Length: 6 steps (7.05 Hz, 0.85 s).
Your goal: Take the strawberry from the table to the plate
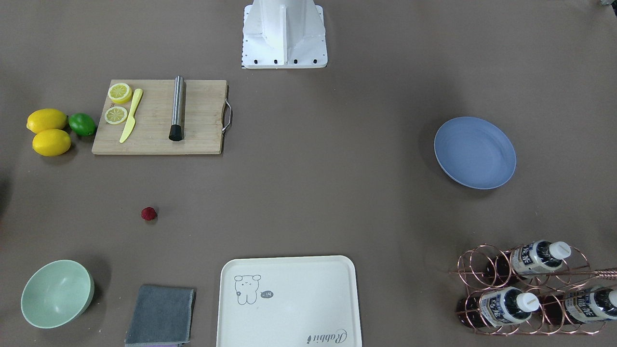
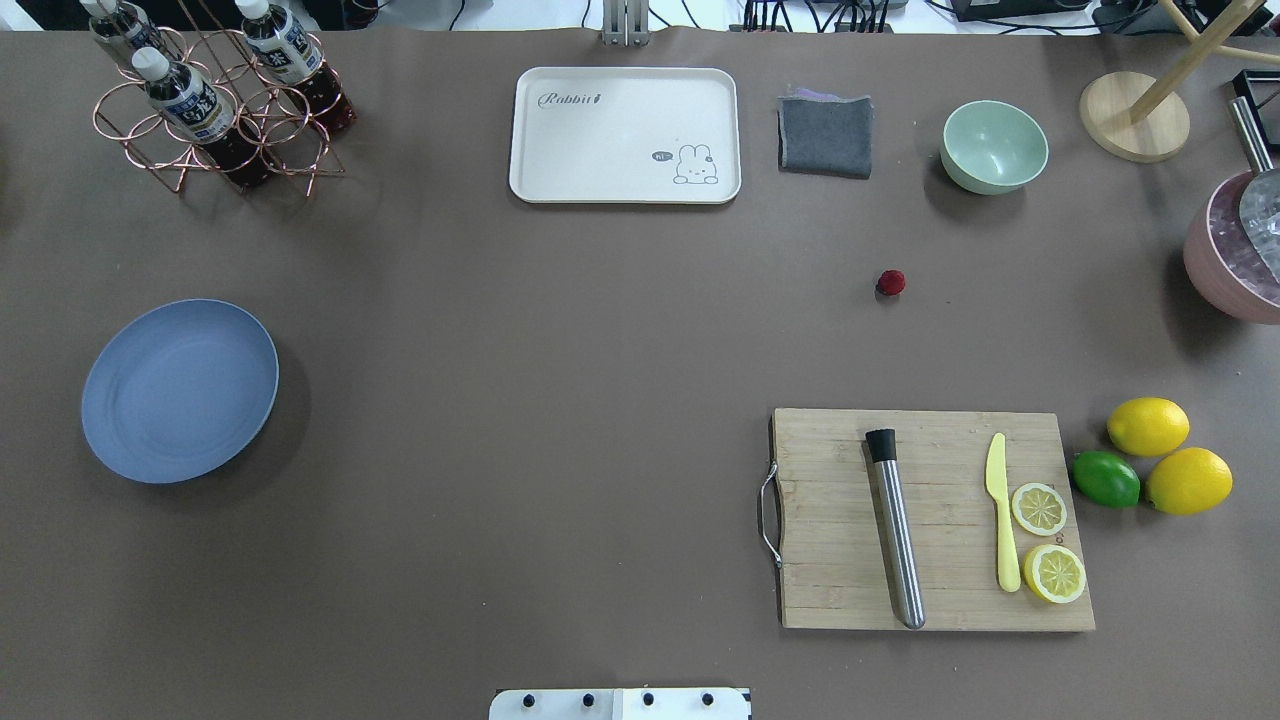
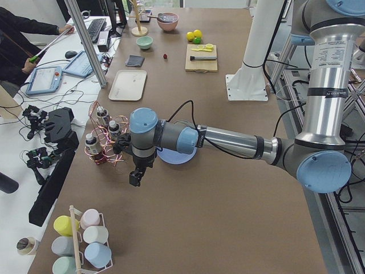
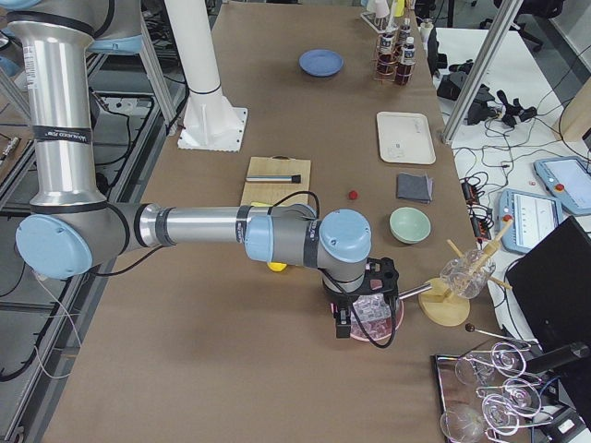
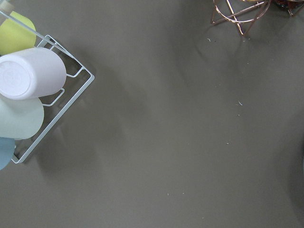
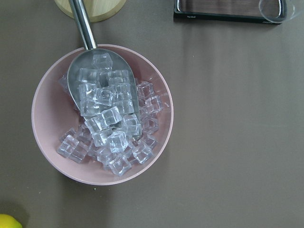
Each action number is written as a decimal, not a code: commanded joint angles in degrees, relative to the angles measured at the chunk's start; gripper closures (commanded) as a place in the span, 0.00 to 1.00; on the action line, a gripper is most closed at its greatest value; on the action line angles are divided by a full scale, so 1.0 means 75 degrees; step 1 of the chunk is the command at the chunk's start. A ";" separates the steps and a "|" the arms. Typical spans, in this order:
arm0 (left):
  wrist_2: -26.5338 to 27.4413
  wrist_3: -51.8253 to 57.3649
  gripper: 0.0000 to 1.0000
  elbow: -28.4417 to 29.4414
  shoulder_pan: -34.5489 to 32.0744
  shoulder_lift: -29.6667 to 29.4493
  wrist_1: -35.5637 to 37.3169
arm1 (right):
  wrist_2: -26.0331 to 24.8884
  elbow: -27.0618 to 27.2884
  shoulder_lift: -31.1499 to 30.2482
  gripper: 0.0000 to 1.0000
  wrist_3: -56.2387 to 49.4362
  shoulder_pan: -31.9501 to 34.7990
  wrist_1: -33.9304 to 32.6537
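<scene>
Dark-red, the strawberry [image 2: 891,283] lies on the surface [image 2: 560,350] nearer the right arm [image 4: 203,224]. The plate [image 2: 180,390] is well apart, by the left arm [image 3: 228,140]. I cannot tell whether either arm's jaws are spread.

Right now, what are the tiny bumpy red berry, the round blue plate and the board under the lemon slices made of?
Tiny dark-red bumpy strawberry: probably a plastic or rubber toy; its surface looks dull and evenly coloured.
Round blue-grey plate: likely matte plastic or similar; smooth, one colour, soft sheen.
Rectangular cutting board: wood or bamboo; pale strips and grain show.
</scene>
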 commanded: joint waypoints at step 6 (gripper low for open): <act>0.0000 -0.0017 0.02 -0.0243 0.0027 -0.0084 -0.0006 | -0.0034 0.0140 0.0223 0.00 -0.0003 0.0219 0.0008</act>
